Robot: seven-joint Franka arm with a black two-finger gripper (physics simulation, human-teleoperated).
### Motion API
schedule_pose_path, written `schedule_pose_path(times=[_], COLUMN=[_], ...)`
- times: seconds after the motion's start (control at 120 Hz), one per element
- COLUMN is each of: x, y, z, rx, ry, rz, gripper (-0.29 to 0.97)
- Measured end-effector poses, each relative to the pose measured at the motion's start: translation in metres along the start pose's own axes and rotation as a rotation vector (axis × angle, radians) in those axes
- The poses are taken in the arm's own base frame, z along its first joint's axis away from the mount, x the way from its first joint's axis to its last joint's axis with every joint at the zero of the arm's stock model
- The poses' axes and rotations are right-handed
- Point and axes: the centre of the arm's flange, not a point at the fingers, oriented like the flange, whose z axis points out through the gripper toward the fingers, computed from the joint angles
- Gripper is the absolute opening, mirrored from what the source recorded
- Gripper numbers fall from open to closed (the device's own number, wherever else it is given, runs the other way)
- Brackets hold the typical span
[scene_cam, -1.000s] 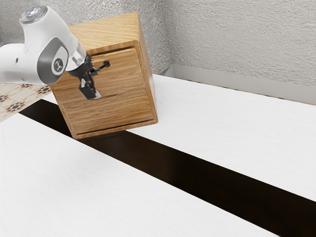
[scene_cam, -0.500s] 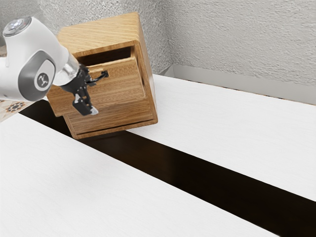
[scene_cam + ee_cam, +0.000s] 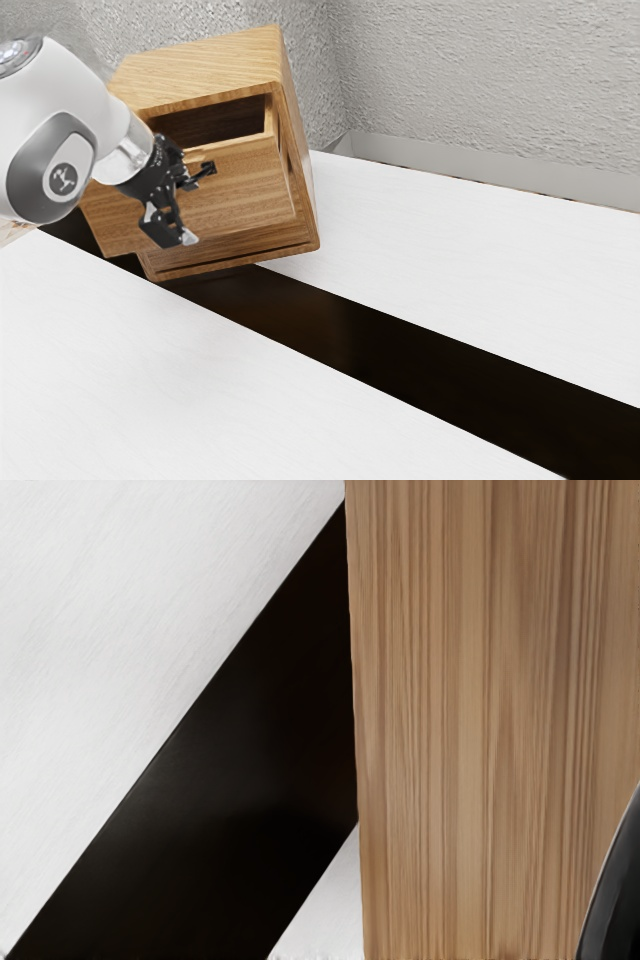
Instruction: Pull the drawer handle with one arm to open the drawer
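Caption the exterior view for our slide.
Franka gripper at the handle of a partly open drawer in a wooden cabinet on a white table.

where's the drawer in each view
Exterior view: the drawer sticks part way out of the cabinet, at upper left.
Wrist view: the drawer is the wood face next to the black strip.
Shared landmark: the black strip, which runs under the cabinet.

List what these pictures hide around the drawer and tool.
- Drawer interior: exterior view, shadowed under the cabinet top.
- Tool hold on handle: exterior view, too small, black on black.
- Arm base: cut by exterior view's left edge.
- Wrist view: dark blur beside the wood, unidentifiable.
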Motion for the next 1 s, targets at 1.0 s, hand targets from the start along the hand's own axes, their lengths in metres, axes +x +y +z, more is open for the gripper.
schedule_pose_path(times=[1.0], x=[-0.105], y=[-0.116], z=[-0.129], rx=[-0.099], ry=[-0.061], rz=[0.238], gripper=[0.68])
